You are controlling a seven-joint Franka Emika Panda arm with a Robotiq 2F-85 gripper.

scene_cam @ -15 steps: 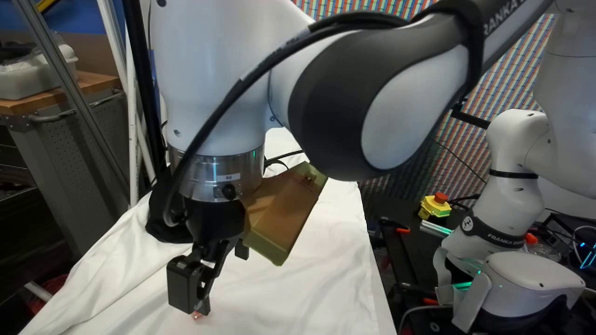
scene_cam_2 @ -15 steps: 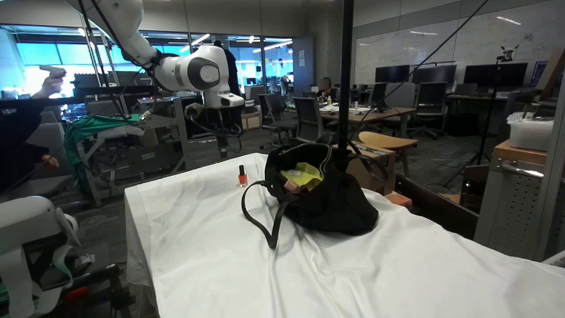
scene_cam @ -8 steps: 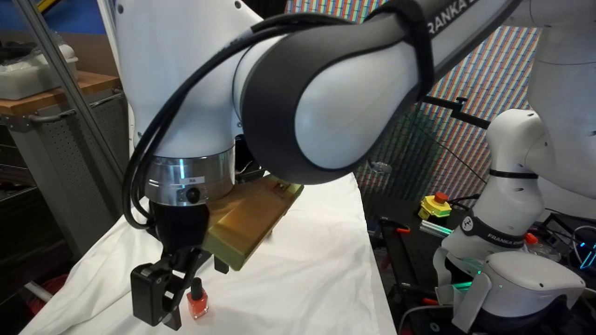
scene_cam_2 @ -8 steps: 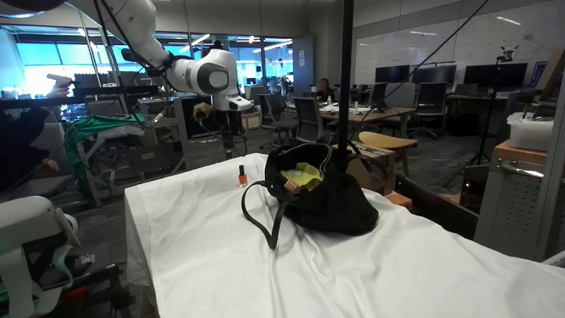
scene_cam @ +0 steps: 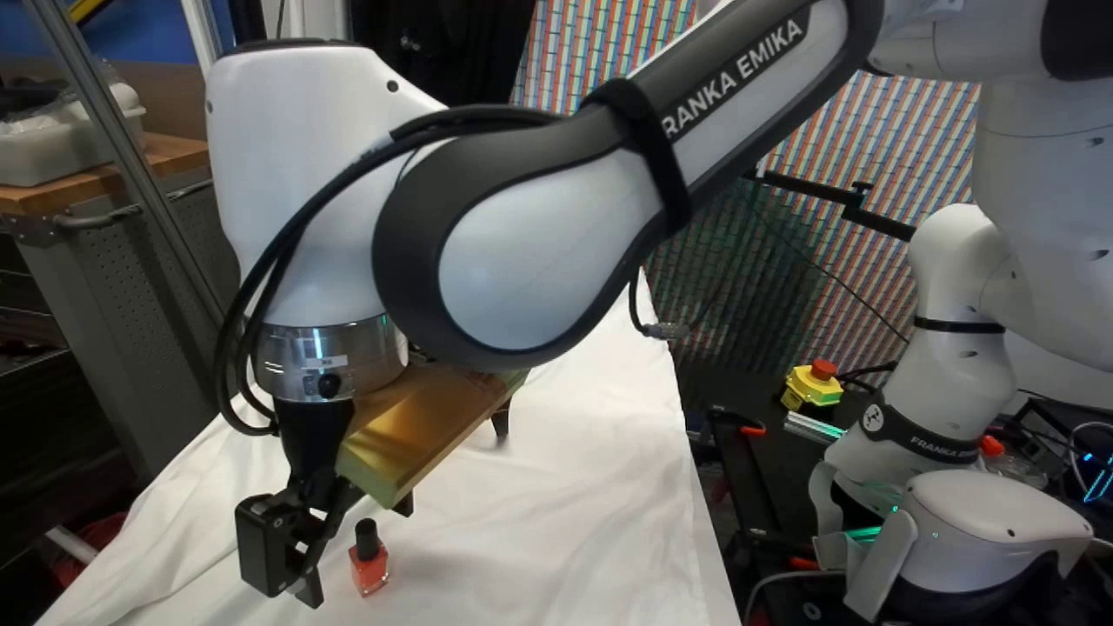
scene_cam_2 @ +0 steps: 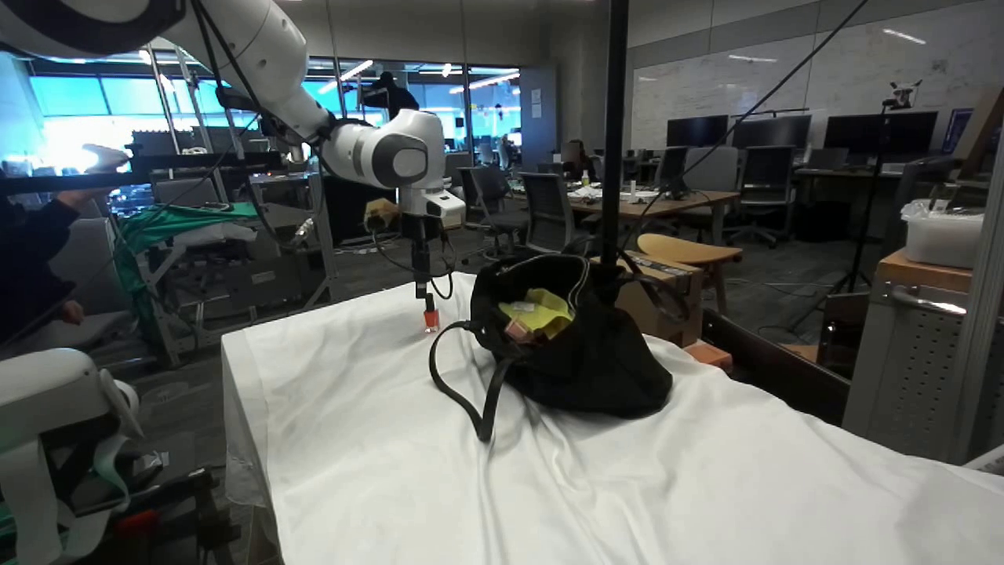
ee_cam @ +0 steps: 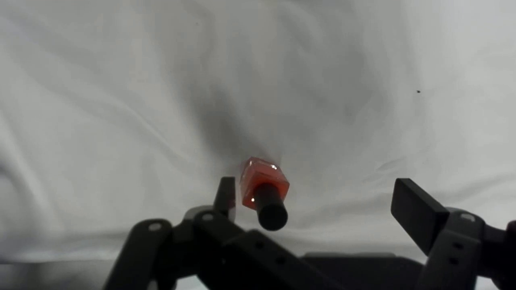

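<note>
Red nail-polish bottle (ee_cam: 264, 181) (long axis upright) stands on white cloth (ee_cam: 100, 141); the wrist view shows it between the gripper (ee_cam: 315, 197)'s wide-spread, empty jaws, much nearer one finger (ee_cam: 225, 193).

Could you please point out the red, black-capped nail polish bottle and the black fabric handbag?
Red, black-capped nail polish bottle (scene_cam: 369, 567), in an exterior view: its red body.
Black fabric handbag (scene_cam_2: 590, 366), in an exterior view: its outer side.

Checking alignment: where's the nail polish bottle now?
In the wrist view, the red nail polish bottle shows between the open fingers, nearer the image-left one. In an exterior view, it stands on white cloth, left of the black handbag.
</note>
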